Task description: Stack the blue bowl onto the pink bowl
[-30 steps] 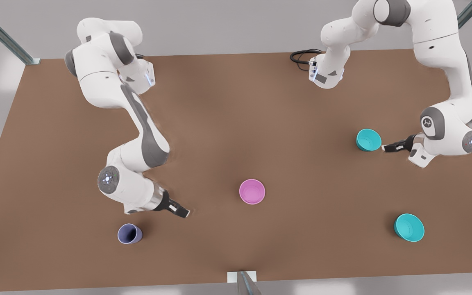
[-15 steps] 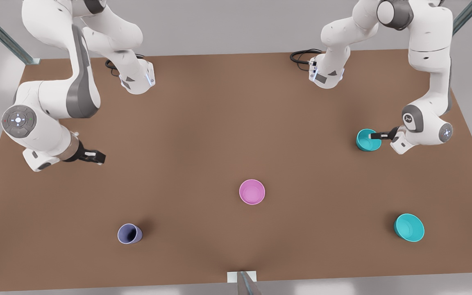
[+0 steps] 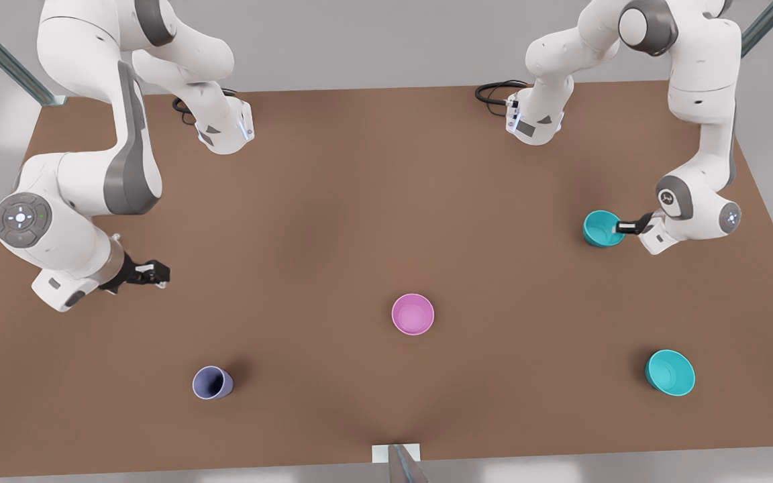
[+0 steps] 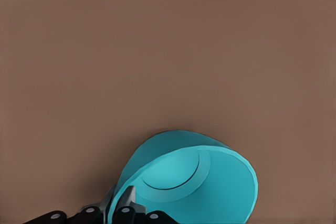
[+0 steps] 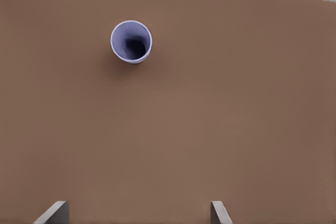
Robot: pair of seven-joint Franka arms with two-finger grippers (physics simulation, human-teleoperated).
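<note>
One bowl now gripped: left gripper [image 3: 618,227] has closed on the blue bowl [image 3: 602,228] rim at front view's right, well apart from pink bowl [image 3: 413,314] mid-table. Lift next, prob. Right gripper [image 3: 151,274] pulled back to front view's left, fingers apart, waiting.

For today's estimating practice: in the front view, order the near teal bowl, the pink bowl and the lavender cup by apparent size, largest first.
1. Near teal bowl
2. Pink bowl, only slightly smaller, so almost a tie
3. Lavender cup, clearly smallest
</note>
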